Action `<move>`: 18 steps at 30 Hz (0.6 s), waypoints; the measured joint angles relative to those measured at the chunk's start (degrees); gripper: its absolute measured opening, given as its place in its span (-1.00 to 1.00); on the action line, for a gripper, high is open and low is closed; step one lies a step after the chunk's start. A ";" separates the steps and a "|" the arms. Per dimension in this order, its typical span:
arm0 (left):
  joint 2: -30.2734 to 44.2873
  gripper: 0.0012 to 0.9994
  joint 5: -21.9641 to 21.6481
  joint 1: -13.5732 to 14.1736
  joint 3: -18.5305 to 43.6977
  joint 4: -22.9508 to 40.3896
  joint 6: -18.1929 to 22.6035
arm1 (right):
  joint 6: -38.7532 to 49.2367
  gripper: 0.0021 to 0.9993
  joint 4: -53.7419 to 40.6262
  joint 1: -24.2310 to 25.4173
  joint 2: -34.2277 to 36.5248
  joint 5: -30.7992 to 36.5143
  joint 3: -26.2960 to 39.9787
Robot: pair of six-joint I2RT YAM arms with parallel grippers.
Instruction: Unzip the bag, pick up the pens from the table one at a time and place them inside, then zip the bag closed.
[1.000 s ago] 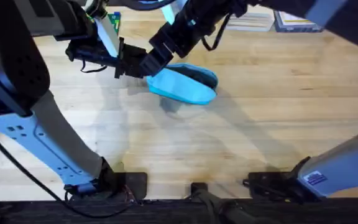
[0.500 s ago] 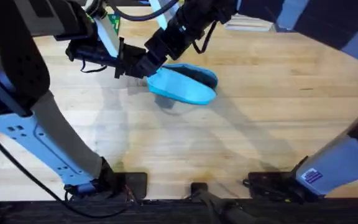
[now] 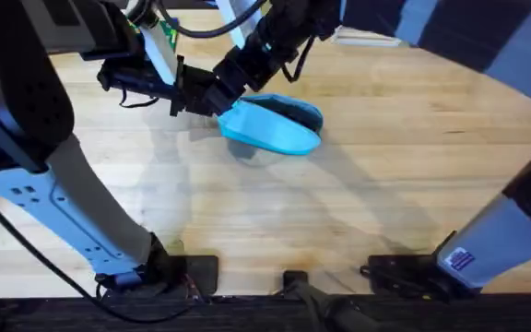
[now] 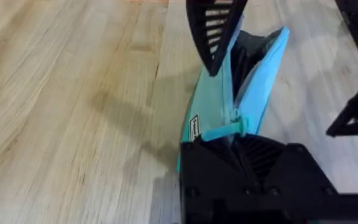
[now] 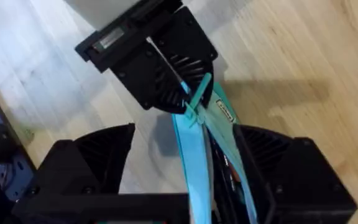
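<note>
Examining the bag (image 3: 275, 127) first, we find it lying on the table (image 3: 385, 184) toward the far side, about midway from left to right, with both arms converged on its left end. The left gripper (image 4: 238, 146) is closed on that end of the bag; in its wrist view the fabric runs straight out from between the black fingers, beside the small blue pull tab (image 4: 225, 130). We judge this grip serves as an anchor, keeping the soft pouch taut so the slider can travel. The right gripper (image 5: 191, 180) straddles the bag's upper edge, its fingers set apart on either side of the fabric and not pressed together; whether they pinch anything we cannot tell. The zipper gapes dark along most of the top, and something slim with a hint of orange lies within. We judge the closing step is in hand, the tab sitting at the held end.
</note>
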State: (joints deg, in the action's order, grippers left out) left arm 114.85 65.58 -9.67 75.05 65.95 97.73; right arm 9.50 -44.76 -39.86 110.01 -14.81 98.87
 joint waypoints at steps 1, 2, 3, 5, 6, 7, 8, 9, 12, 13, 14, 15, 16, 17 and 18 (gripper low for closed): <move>0.00 -0.92 0.00 0.00 0.00 0.02 0.00 | 0.00 0.89 0.13 0.00 0.32 0.00 0.00; 0.02 -0.92 0.00 0.00 0.00 0.00 0.00 | 0.00 0.87 0.24 0.00 0.59 0.00 0.00; 0.00 -0.92 0.00 0.00 0.00 0.01 0.00 | 0.00 0.86 0.46 0.00 0.87 0.00 0.00; 0.00 -0.92 0.00 0.00 0.00 0.02 0.00 | 0.00 0.84 1.04 0.00 1.30 0.02 0.00; 0.00 -0.92 0.00 0.00 0.00 0.02 0.00 | 0.00 0.83 1.78 0.00 1.58 0.04 0.00; 0.01 -0.92 0.00 0.00 0.00 0.02 0.00 | 0.00 0.82 2.07 0.00 1.60 0.07 0.00; 0.00 -0.92 0.00 0.00 0.00 0.02 0.00 | 0.00 0.80 2.40 0.00 1.60 0.10 0.00; 0.00 -0.92 0.00 0.00 0.00 0.02 0.00 | 0.00 0.79 2.61 0.00 1.63 0.15 0.00; 0.00 -0.92 0.00 0.00 0.00 0.00 0.00 | -0.02 0.75 3.00 0.02 1.63 0.15 0.00; 0.00 -0.92 0.00 0.00 0.00 0.00 0.00 | -0.05 0.75 3.16 0.14 1.63 0.15 0.00; 0.00 -0.92 0.00 0.00 0.00 0.02 0.00 | -0.12 0.75 3.31 0.19 1.63 0.17 0.00; 0.02 -0.92 0.00 0.00 0.00 0.02 0.00 | -0.36 0.74 3.54 0.24 1.63 0.17 0.00; 0.02 -0.92 0.00 0.00 0.00 0.02 0.00 | -0.55 0.74 3.75 0.33 1.67 0.15 0.00; 0.01 -0.92 -0.05 0.00 0.00 -0.02 0.02 | -0.75 0.74 3.93 0.45 1.78 0.13 0.00; 0.00 -0.92 -0.12 0.00 0.00 -0.01 0.02 | -0.82 0.74 3.97 0.58 1.93 0.15 0.00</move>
State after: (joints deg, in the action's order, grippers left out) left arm 114.85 65.47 -9.67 75.05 65.95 97.76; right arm 8.67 -40.80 -39.28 111.94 -14.66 98.87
